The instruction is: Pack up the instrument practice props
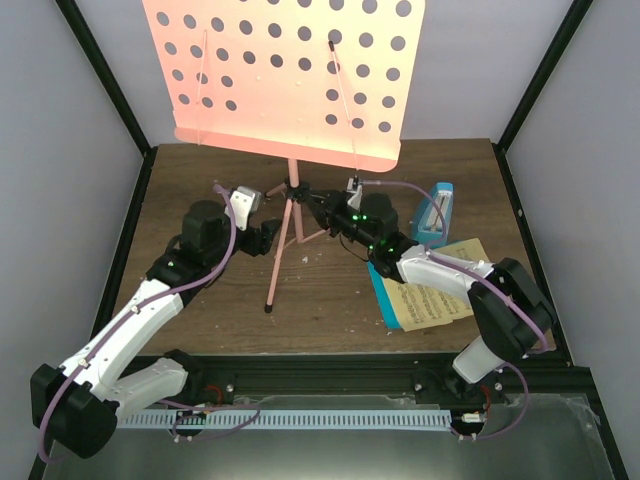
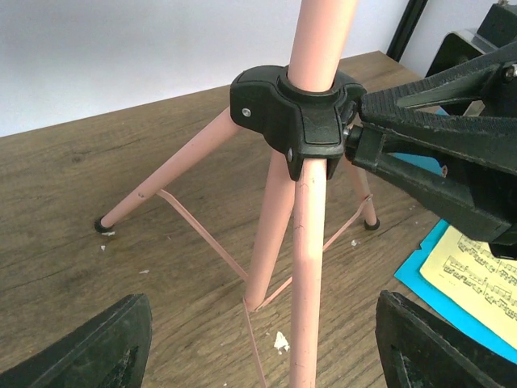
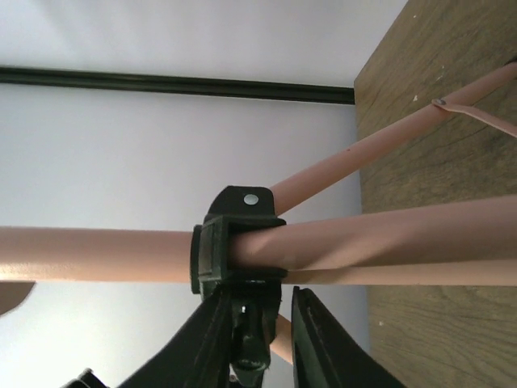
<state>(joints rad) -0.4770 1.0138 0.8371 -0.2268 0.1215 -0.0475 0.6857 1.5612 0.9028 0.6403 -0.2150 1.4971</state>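
The salmon-pink music stand stands mid-table, its hole-punched desk (image 1: 290, 70) up high. Its black tripod hub (image 1: 298, 190) also shows in the left wrist view (image 2: 295, 113) and the right wrist view (image 3: 234, 234). My left gripper (image 1: 272, 238) is wide open, with the front leg (image 2: 311, 267) just ahead of its fingertips and untouched. My right gripper (image 1: 318, 208) is at the hub, its fingers narrowly apart around the hub's black knob (image 3: 254, 323); a small gap shows on one side. The yellow sheet (image 1: 435, 300) lies on the blue sheet (image 1: 383, 290) at the right. The blue metronome (image 1: 435, 215) stands behind them.
Black frame posts (image 1: 110, 80) and grey walls enclose the wooden table (image 1: 200, 310). The stand's leg feet (image 2: 101, 225) rest on the wood, thin braces between the legs. Small white crumbs (image 2: 280, 343) lie under the stand. A metal rail (image 1: 330, 415) runs along the near edge.
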